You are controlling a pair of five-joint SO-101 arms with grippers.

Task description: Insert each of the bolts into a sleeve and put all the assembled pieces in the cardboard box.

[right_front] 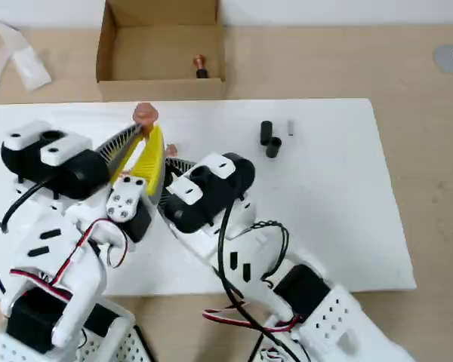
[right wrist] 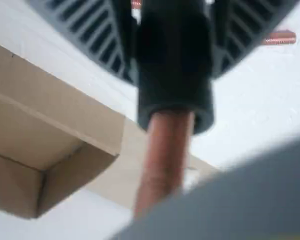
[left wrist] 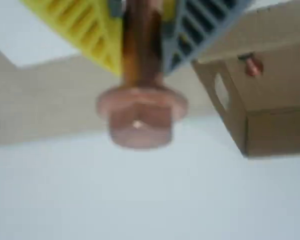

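Observation:
My left gripper, with one yellow and one grey finger, is shut on a copper bolt just in front of the cardboard box. The bolt's flanged head points toward the box. My right gripper meets it from the right and is shut on a black sleeve. The bolt's shaft enters the sleeve's open end. One assembled piece stands inside the box.
Two loose black sleeves and a small grey piece lie on the white mat to the right. Another copper bolt lies on the mat. The arms' bases and cables crowd the front edge.

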